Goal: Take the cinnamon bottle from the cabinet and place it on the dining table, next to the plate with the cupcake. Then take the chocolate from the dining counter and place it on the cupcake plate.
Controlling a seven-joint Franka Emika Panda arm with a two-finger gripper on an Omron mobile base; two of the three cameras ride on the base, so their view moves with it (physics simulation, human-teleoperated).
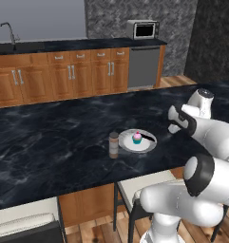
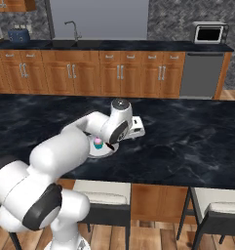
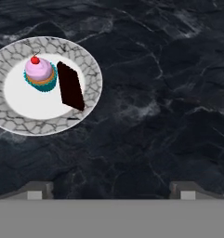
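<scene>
Two goods on plate [image 3: 88, 100]: chocolate [image 3: 70, 85] beside cupcake [image 3: 40, 73], as required.
Bottle [image 1: 114, 144]: near plate rim.
Tool [image 3: 111, 189]: wide open, empty, over counter [image 3: 169, 93].

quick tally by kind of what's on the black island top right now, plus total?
Round pale grey-white plate: 1
Pink-frosted cupcake in teal wrapper, on the plate: 1
Flat dark brown chocolate bar, on the plate: 1
Brownish cinnamon bottle with dark cap, beside the plate: 1
Total: 4

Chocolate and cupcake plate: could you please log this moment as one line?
chocolate: on plate, beside cupcake | cinnamon bottle: upright beside plate | pincer: open, empty, above dining table
</scene>
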